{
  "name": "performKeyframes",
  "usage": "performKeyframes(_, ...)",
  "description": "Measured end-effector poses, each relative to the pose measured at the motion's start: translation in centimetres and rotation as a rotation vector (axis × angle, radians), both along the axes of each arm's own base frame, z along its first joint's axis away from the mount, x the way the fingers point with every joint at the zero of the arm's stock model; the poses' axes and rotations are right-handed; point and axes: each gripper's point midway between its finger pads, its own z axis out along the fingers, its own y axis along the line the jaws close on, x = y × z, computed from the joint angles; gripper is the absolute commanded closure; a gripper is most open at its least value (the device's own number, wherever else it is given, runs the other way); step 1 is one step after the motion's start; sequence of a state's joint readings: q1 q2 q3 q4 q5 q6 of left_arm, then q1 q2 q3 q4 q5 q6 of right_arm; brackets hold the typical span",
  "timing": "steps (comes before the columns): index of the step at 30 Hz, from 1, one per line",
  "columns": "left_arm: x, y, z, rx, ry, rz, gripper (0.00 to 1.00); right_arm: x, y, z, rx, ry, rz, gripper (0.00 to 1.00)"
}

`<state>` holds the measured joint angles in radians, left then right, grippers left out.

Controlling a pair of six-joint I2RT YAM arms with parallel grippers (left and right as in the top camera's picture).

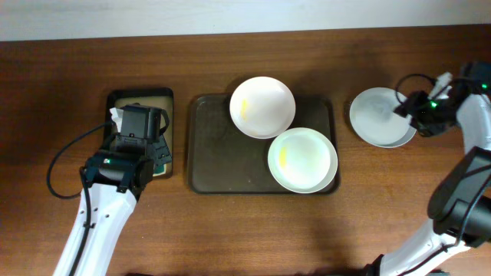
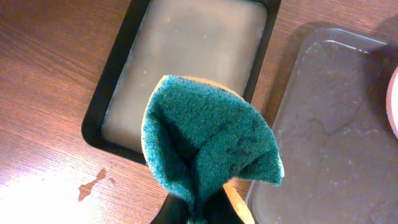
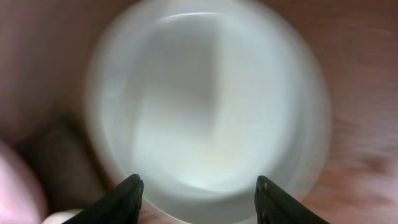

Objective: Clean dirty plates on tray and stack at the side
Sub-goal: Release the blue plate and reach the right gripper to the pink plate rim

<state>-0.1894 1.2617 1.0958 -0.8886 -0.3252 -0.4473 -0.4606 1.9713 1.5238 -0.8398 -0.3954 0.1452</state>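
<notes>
Two white plates with yellow smears lie on the dark tray: one at its back edge, one at its front right corner. A third white plate lies on the table to the right of the tray; it fills the blurred right wrist view. My right gripper is open at that plate's right edge, its fingers spread and empty. My left gripper is shut on a folded green and yellow sponge, held above the small black tray.
The small black tray sits left of the dark tray, whose wet corner shows in the left wrist view. A small wet spot is on the wood beside it. Cables trail from both arms.
</notes>
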Motion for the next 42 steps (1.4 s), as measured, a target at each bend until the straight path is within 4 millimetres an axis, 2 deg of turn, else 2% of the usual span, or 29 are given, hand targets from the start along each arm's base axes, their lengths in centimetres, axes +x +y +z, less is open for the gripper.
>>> performKeyframes(3,0.1,0.0,0.0,-0.001,-0.003,0.000,1.00,2.0,5.4,0.5,0.018,-0.045,0.145,0.37)
performKeyframes(6,0.1,0.0,0.0,-0.001,-0.003,0.000,1.00,3.6,12.1,0.6,-0.025,-0.079,0.310,0.27)
performKeyframes(10,0.1,0.0,0.0,-0.001,-0.003,0.000,1.00,5.5,20.1,0.4,-0.211,-0.153,0.490,0.21)
performKeyframes(12,0.1,0.0,0.0,-0.001,-0.003,0.000,1.00,5.9,22.6,0.1,-0.256,-0.189,0.536,0.23)
performKeyframes(16,0.1,0.0,0.0,-0.001,-0.003,0.000,1.00,6.5,25.3,-1.0,-0.291,-0.220,0.580,0.26)
performKeyframes(18,0.1,0.0,0.0,-0.001,-0.003,0.000,1.00,6.7,26.0,-1.9,-0.298,-0.219,0.592,0.30)
performKeyframes(20,0.1,0.0,0.0,-0.001,-0.003,0.000,1.00,6.7,26.6,-3.5,-0.303,-0.202,0.606,0.40)
performKeyframes(22,0.1,0.0,0.0,-0.001,-0.003,0.000,1.00,6.7,26.8,-4.3,-0.302,-0.193,0.608,0.59)
performKeyframes(23,0.1,0.0,0.0,-0.001,-0.003,0.000,1.00,6.6,26.8,-5.3,-0.298,-0.172,0.601,0.64)
performKeyframes(25,0.1,0.0,0.0,-0.001,-0.003,0.000,1.00,6.5,26.7,-6.0,-0.289,-0.151,0.578,0.66)
performKeyframes(32,0.1,0.0,0.0,-0.001,-0.003,0.000,1.00,6.3,27.5,-6.1,-0.247,-0.150,0.574,0.83)
performKeyframes(36,0.1,0.0,0.0,-0.001,-0.004,0.000,1.00,5.8,29.0,-6.1,-0.216,-0.155,0.603,0.89)
performKeyframes(42,0.1,0.0,0.1,-0.002,-0.007,0.000,1.00,4.4,32.1,-6.2,-0.198,-0.148,0.671,0.92)
